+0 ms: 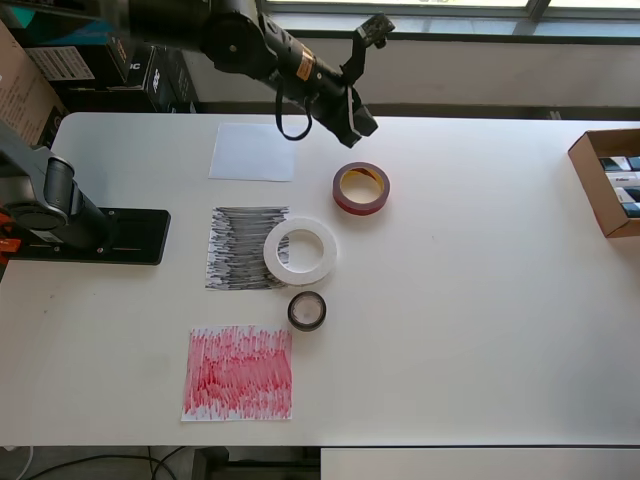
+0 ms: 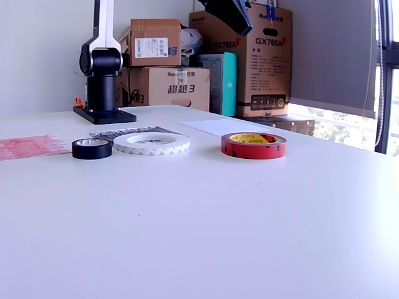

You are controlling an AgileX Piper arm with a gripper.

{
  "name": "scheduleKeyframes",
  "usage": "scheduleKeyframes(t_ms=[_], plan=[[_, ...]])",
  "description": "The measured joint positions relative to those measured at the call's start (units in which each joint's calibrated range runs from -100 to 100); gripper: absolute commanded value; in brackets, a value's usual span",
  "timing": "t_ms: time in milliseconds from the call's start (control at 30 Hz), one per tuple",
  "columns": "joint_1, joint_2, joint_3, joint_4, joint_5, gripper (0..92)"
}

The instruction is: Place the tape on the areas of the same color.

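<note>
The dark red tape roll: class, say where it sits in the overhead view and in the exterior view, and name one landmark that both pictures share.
Overhead view: the dark red tape roll lies upper centre on the table, just below the gripper, apart from all three sheets.
Exterior view: it lies right of centre, the rightmost roll.
Shared landmark: the white tape ring, partly over the black sheet in both views.
</note>
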Motion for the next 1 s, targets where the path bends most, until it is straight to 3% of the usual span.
scheduleKeyframes(t_ms=[300, 567, 1000], plan=[[-0.8, 11.9, -13.5, 21.8, 13.5, 1.0], [-0.8, 17.7, -18.9, 35.0, 19.1, 1.0], [-0.8, 20.2, -19.0, 36.9, 19.4, 1.0]])
